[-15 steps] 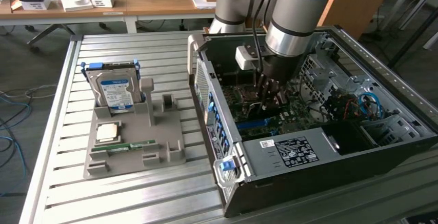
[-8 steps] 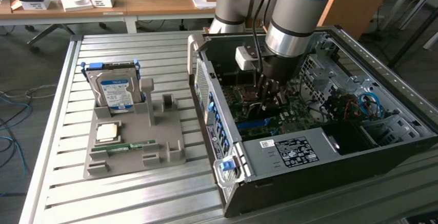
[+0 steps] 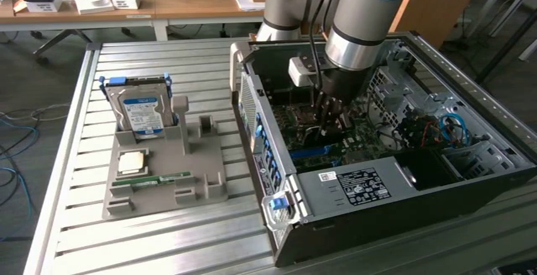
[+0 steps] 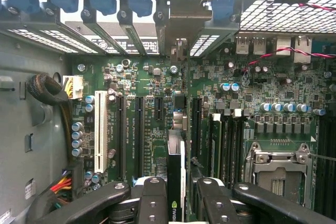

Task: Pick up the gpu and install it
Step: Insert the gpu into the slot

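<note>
The thin dark gpu card (image 4: 176,163) is standing on edge over the green motherboard (image 4: 142,129) inside the open grey computer case (image 3: 353,187), its long axis pointing toward the case's blue-clipped rear wall (image 4: 37,34). The black gripper (image 4: 176,195) is clamping the card's flat sides with half-closed jaws and hiding its near end, while the grey arm (image 3: 361,29) is reaching straight down.

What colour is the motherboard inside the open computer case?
Green; the motherboard shows best in the wrist view.
</note>
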`<move>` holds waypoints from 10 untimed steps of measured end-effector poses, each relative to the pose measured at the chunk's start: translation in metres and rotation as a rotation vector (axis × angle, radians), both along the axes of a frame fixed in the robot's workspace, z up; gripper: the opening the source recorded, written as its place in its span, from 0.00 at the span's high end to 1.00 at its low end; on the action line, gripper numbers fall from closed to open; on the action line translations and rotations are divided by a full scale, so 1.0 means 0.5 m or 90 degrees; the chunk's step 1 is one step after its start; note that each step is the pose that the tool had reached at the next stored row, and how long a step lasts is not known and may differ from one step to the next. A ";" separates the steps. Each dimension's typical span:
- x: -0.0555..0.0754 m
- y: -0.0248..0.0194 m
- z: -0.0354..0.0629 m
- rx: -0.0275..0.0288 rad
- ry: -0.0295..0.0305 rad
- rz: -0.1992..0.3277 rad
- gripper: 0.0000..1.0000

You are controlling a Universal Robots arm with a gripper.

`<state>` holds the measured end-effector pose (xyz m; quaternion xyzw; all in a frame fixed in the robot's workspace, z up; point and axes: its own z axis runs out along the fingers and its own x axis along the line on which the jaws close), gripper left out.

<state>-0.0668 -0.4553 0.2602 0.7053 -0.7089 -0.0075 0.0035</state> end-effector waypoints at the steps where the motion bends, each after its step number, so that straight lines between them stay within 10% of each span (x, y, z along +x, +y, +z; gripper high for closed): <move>1: 0.000 0.0000 0.000 0.0000 0.0000 0.000 0.73; 10: -0.001 0.0000 -0.001 0.0001 0.0000 0.000 0.73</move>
